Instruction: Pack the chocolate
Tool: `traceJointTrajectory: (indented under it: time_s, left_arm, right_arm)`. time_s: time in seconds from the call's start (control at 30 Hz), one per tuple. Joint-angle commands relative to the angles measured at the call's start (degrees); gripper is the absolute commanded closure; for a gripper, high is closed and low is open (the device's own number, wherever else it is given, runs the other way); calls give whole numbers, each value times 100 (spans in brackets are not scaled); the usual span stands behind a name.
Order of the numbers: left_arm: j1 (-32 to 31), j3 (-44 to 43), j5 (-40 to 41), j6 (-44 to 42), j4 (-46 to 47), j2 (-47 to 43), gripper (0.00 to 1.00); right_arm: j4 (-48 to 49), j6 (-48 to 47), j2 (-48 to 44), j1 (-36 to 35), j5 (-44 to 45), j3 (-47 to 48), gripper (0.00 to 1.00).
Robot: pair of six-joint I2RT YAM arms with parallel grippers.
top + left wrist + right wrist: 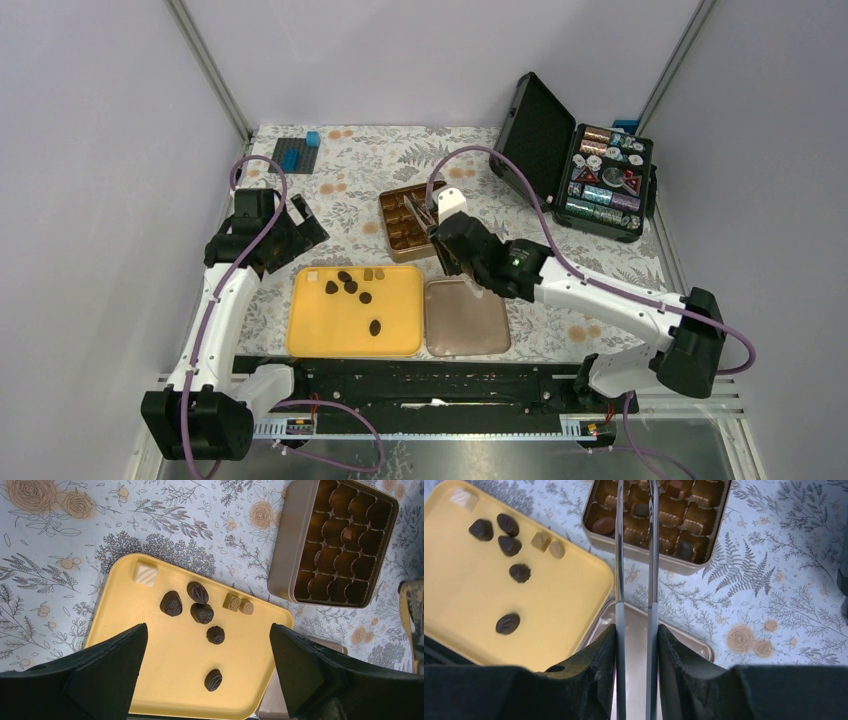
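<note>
Several dark chocolate pieces (351, 286) and two tan squares (232, 601) lie on the yellow tray (310, 335). My left gripper (209, 630) hangs open above the tray, nothing between its fingers; in the top view the left gripper (300, 225) sits by the tray's far left corner. My right gripper (636, 630) is shut on metal tongs (652, 555), whose blades reach over the brown compartment box (405, 222). The tong tips run off the top of the right wrist view. A few pieces (604, 526) rest in the box's cups.
The box's lid (467, 318) lies flat right of the tray, under my right wrist. An open black case (600, 180) of shiny items stands at the back right. A dark plate with a blue block (313, 138) sits at the back left.
</note>
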State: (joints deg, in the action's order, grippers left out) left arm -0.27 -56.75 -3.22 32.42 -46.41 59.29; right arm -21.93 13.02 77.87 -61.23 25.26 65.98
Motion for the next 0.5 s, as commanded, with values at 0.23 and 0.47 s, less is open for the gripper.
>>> traceJointTrajectory:
  time_s: [0.23,0.47]
  left_arm:
    - [19,-160,-34,81,62,-233,1]
    - [25,-151,-77,97,-11,-423,1]
  right_arm:
    - [746,-341,1250,922,-1067,1182,70]
    - [745,-238,2084,990,-1210,1657,70]
